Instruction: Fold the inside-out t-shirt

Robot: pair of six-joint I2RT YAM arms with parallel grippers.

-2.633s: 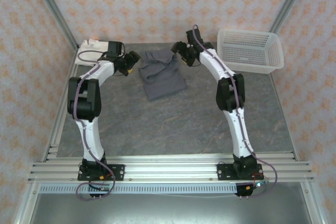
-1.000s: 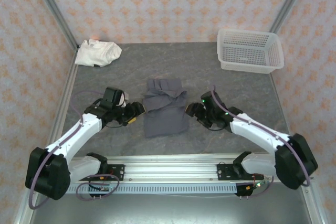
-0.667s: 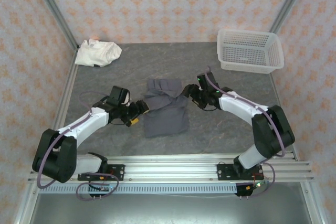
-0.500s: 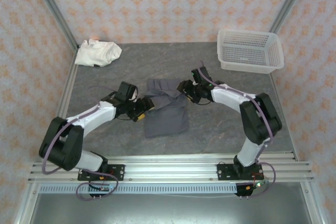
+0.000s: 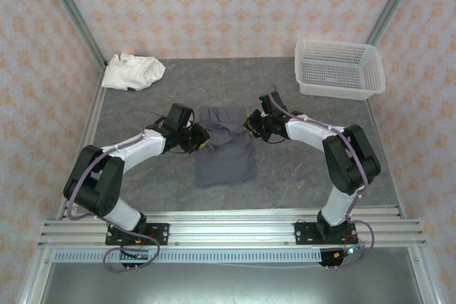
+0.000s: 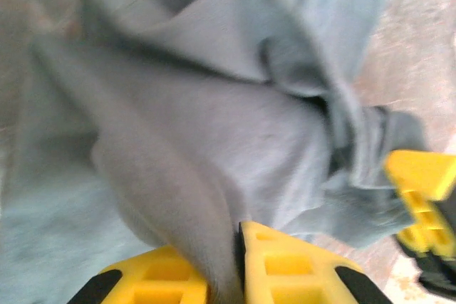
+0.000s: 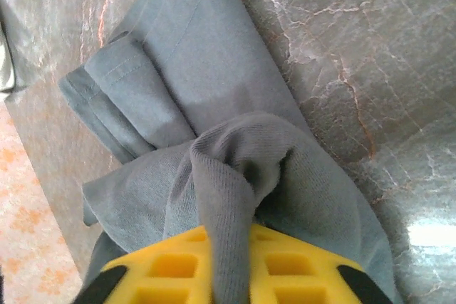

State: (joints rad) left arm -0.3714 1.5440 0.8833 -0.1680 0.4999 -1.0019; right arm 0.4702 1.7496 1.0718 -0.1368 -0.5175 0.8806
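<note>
The inside-out t-shirt, dark slate grey, lies folded into a narrow bundle at the middle of the table. My left gripper is at its upper left edge, and in the left wrist view the yellow fingers pinch a ridge of the t-shirt. My right gripper is at the upper right corner. In the right wrist view a fold of the t-shirt runs down between its yellow fingers, which are shut on it. Part of the right gripper's yellow finger shows across the cloth in the left wrist view.
A crumpled cream-white garment lies at the back left corner. A white plastic basket stands at the back right. Bare grey marbled table surrounds the shirt, with metal frame rails along the sides and front.
Both arms moved toward the front of the table and are at the shirt's upper corners. Both grippers, open before, have shut on the cloth.
</note>
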